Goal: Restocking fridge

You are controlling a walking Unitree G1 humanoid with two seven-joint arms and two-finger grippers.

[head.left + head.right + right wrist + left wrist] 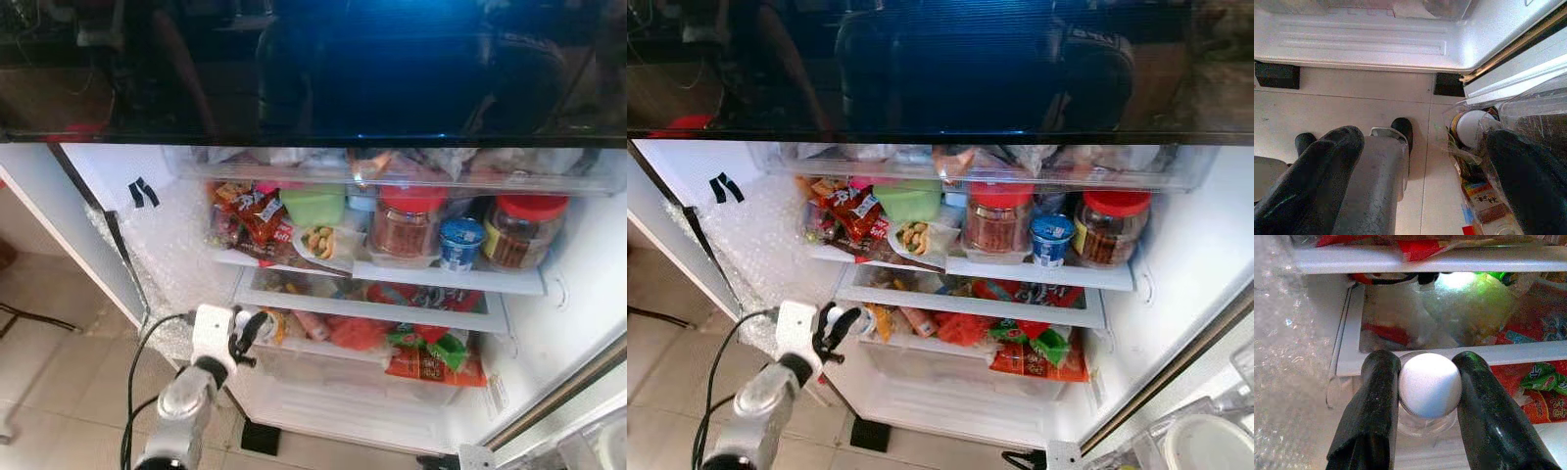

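My left gripper (247,336) is at the left end of the fridge's lower shelf (294,297), shut on a small clear bottle with a white cap (1429,384). In the left wrist view both black fingers (1376,396) press on the cap's sides, and the bottle stands on the white ledge in front of the drawer. My right gripper (1425,139) hangs low and open over the tiled floor, with nothing between its fingers.
The upper shelf (446,277) holds two red-lidded jars (407,223), a blue cup (460,243), a green tub (313,204) and snack packs (250,217). Red and green packets (431,357) lie below. Bubble wrap (176,255) lines the left wall. The door bin (1528,112) holds containers on the right.
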